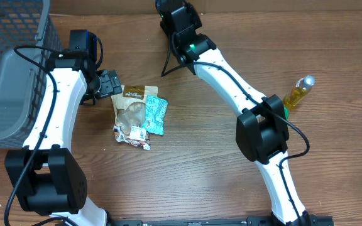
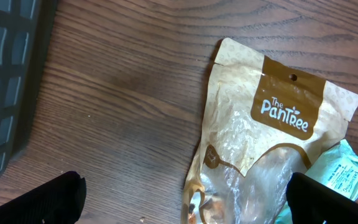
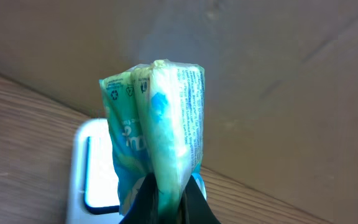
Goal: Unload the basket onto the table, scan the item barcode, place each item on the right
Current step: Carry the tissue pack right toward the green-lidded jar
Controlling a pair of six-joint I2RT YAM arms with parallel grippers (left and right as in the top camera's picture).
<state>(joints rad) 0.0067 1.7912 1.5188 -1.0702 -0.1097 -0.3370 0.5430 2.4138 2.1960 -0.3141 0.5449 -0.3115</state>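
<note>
My right gripper point(image 3: 166, 194) is shut on the lower end of a teal packet point(image 3: 160, 118) and holds it upright. Behind the packet, low on the left, stands a white scanner point(image 3: 95, 177) with a bright window. No barcode shows on the packet's near face. In the overhead view the right arm reaches to the table's far edge point(image 1: 180, 25). My left gripper point(image 2: 182, 199) is open, low over a tan "The Pantree" pouch point(image 2: 272, 124). One finger point(image 2: 48, 202) is over bare wood and the other point(image 2: 328, 199) is over the pouch's right edge.
A second teal packet point(image 1: 156, 115) lies beside the pouch point(image 1: 132, 103), with a small snack pack point(image 1: 132, 135) in front of them. A grey basket point(image 1: 11, 69) fills the far left. A yellow bottle point(image 1: 298, 92) stands at the right. A brown wall point(image 3: 278, 74) rises behind the scanner.
</note>
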